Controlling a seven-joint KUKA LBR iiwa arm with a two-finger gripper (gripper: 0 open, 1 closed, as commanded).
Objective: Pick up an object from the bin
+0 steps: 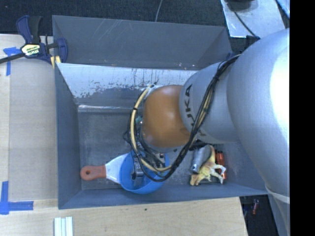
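One blue bowl (147, 186) directly beneath pincer (141, 169)

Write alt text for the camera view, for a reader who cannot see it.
A robot arm reaches in from the right, its gripper low over a blue dish at the front of a grey metal bin. A white scraper with a reddish handle lies at its left; a yellow toy animal and silver cylinder at its right.
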